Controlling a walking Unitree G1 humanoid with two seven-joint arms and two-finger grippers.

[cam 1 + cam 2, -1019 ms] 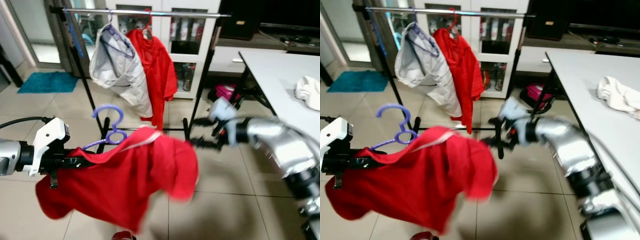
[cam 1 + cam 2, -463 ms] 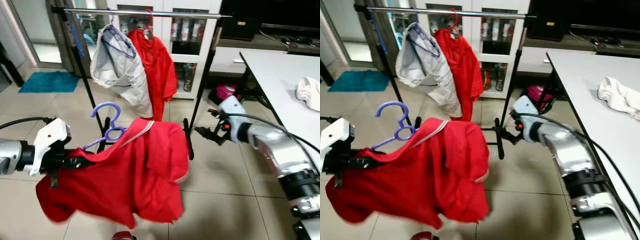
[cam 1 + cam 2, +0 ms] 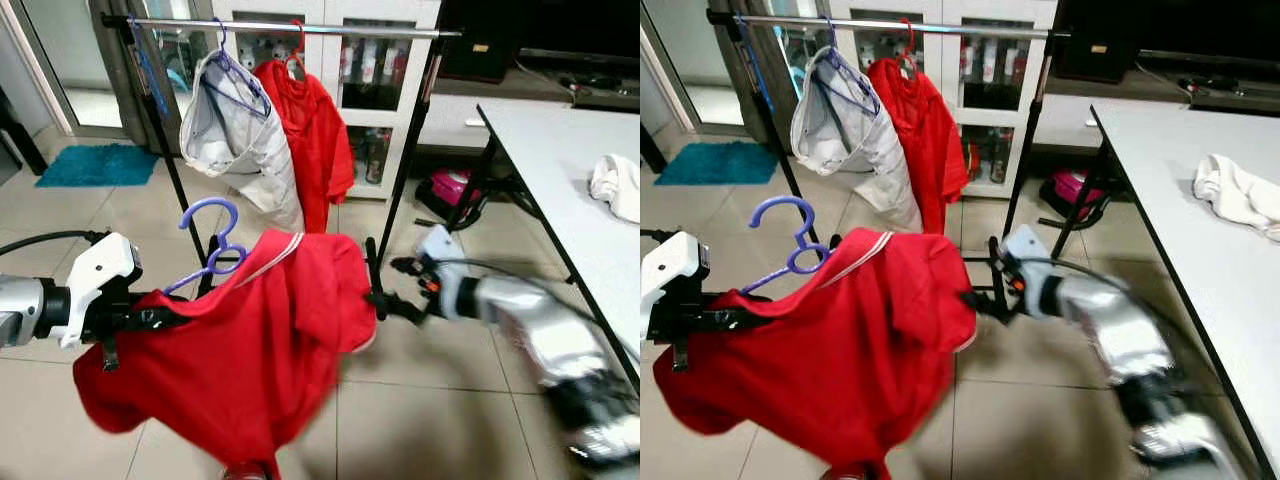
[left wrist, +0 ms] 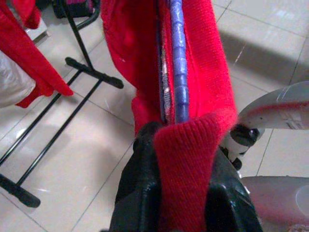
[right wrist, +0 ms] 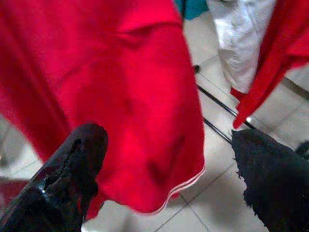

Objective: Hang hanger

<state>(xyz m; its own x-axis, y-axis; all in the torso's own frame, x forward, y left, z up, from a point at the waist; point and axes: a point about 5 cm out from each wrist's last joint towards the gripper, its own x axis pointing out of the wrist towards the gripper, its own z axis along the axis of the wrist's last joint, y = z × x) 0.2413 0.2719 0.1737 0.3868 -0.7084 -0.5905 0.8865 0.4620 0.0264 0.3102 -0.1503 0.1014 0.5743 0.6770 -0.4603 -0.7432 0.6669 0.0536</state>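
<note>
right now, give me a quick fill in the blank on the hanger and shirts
1. The left end effector is shut on the ____ hanger.
2. The shirt draped on that hanger is ____.
3. On the rail hang a red shirt and a ____ garment.

Missing words: purple; red; white
</note>
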